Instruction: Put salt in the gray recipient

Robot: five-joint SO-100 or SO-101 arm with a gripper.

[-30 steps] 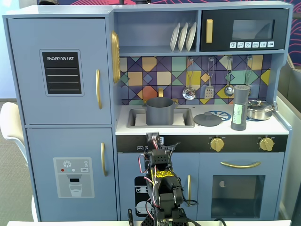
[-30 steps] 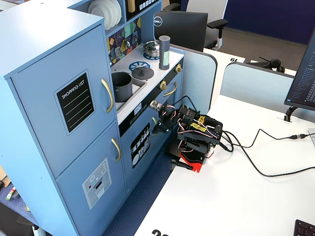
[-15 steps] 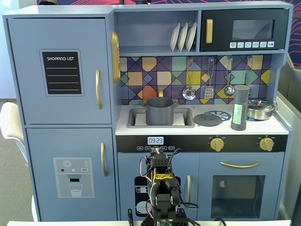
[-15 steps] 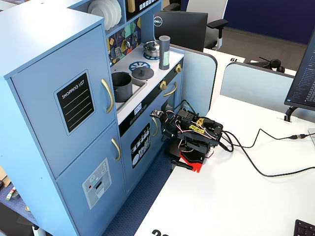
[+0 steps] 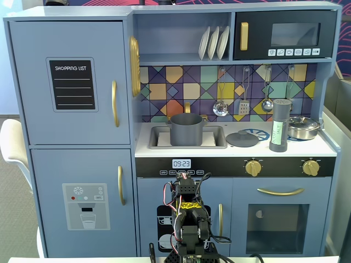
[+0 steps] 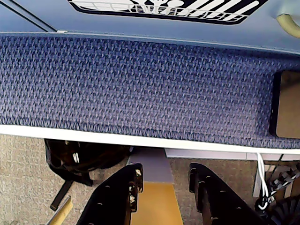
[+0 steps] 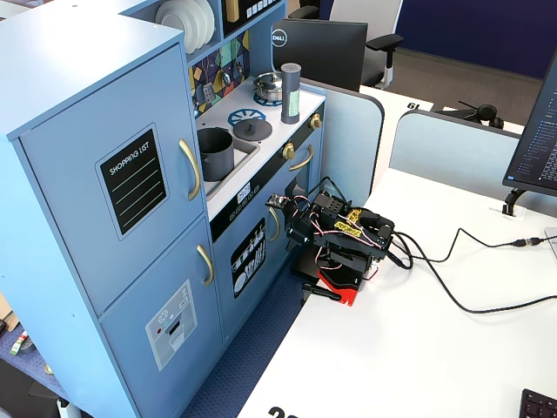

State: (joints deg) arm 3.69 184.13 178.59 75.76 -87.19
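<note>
On the toy kitchen's counter (image 5: 329, 149), right end, your salt (image 5: 279, 125) stands between flat lid (image 5: 242, 138) and silver pan (image 5: 303, 127), well above your empty, parted pincer (image 6: 161, 187).

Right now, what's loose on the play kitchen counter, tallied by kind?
Salt shaker: 1
Dark-gray pot, in the sink: 1
Flat gray lid: 1
Shiny lidded pan: 1
Total: 4

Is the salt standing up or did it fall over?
Standing up. The salt stands straight on the counter, perforated top upward, beside the silver pan.
</note>
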